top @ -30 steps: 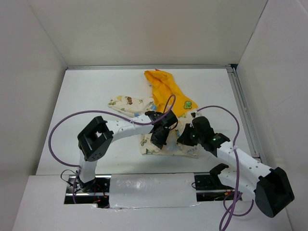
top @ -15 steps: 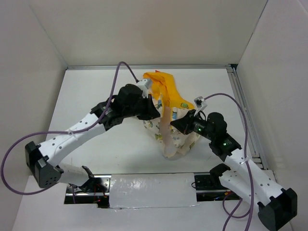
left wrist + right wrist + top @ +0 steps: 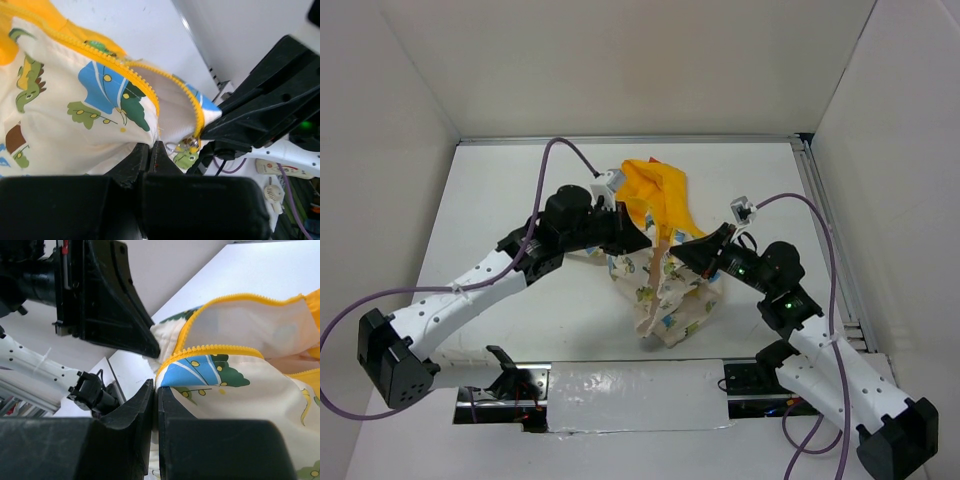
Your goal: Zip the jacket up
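The jacket hangs lifted above the table between both grippers, cream with cartoon prints, its yellow-orange hood trailing toward the back. My left gripper is shut on the jacket's front edge beside the yellow zipper teeth. My right gripper is shut on the opposite front edge, just under its zipper teeth. A metal zipper pull with a green frog charm hangs by the right gripper's body. The front is open between the two edges.
White walls enclose the table on three sides. A metal rail runs along the right edge. A silver-taped strip lies at the near edge between the arm bases. Purple cables loop over both arms.
Both grippers have lifted the jacket off the table from a crumpled heap. The left arm swung up and back; the jacket now hangs higher.
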